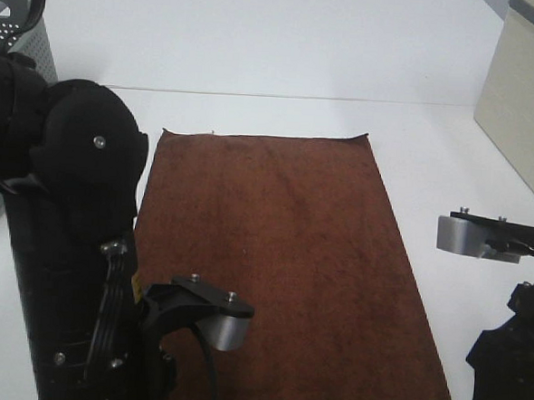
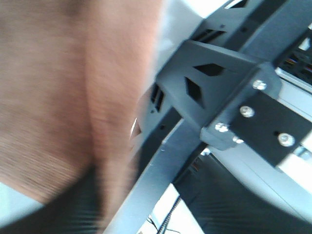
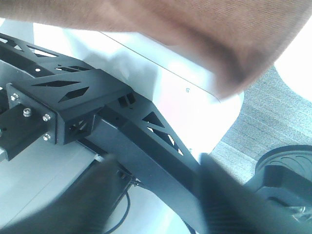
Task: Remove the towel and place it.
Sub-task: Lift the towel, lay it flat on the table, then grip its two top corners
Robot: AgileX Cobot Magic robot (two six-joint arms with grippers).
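Both wrist views blur towel [image 1: 282, 255]; near end cut off.

The white table [image 1: 285, 56] in front of me carries the dark brown towel [image 1: 291, 256], spread flat along its middle. A grey basket [image 1: 23, 40] stands at my far left, a beige box [image 1: 526, 116] at my far right.

Towel [image 1: 289, 283] cut off by exterior view's bottom edge; near-left corner hidden behind left arm [image 1: 65, 242]; badly blurred in left wrist view.
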